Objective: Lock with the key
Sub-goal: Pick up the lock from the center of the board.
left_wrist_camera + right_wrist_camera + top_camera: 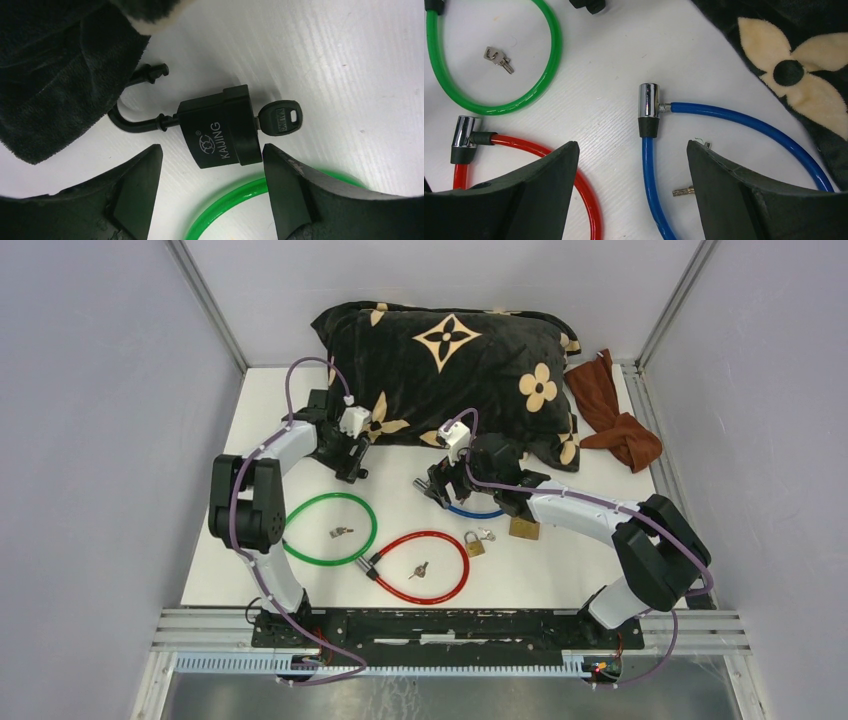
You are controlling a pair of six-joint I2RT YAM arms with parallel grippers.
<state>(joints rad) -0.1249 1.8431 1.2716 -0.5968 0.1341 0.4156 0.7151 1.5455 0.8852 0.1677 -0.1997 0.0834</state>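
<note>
A black padlock marked KAIJING (220, 132) lies on the white table by the pillow's edge. Its shackle (135, 122) is swung open, and a black-headed key (281, 118) sits in its keyhole. My left gripper (212, 150) is open just above the padlock body, one finger on each side, not touching it. In the top view the left gripper (352, 465) hides the padlock. My right gripper (631, 145) is open and empty over a blue cable lock (744, 122). A small key (684, 191) lies partly under its right finger.
A green cable lock (330, 530) with keys (341, 532) inside its loop lies left of centre. A red cable lock (420, 565) lies in front, with two brass padlocks (474, 543) to its right. A black flowered pillow (450, 370) and a brown cloth (615, 410) are at the back.
</note>
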